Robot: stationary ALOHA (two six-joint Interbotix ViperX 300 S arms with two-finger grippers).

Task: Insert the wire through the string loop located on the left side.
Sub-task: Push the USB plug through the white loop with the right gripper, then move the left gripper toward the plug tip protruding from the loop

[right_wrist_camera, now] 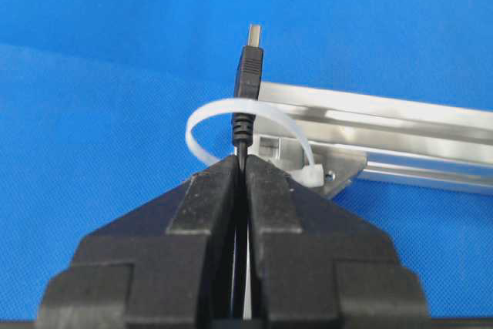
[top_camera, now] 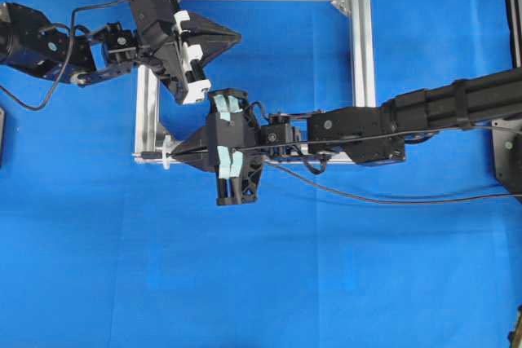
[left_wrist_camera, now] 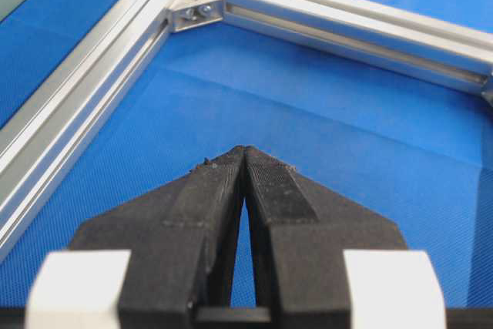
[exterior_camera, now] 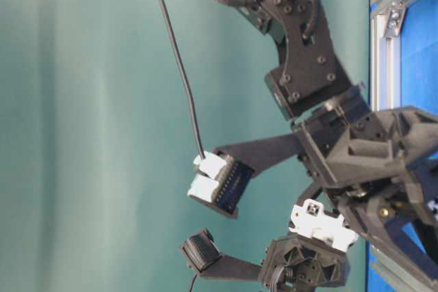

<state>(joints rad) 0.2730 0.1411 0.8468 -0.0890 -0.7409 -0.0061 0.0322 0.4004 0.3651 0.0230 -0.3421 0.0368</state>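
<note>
Your right tool (right_wrist_camera: 240, 163) is clenched on the thin black wire (right_wrist_camera: 248, 75), plug already poking through the white string loop (right_wrist_camera: 231, 109). Push crooked and the loop could snag or fold. The left tool (left_wrist_camera: 244, 152) sits pinched together, holding nothing.

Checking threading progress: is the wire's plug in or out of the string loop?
In: on the right wrist view the plug sticks out beyond the white string loop, held by the right gripper.

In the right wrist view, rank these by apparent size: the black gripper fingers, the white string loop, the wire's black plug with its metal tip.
1. Black gripper fingers, largest, though closest to the camera.
2. White string loop.
3. Black plug with metal tip, smallest.
</note>
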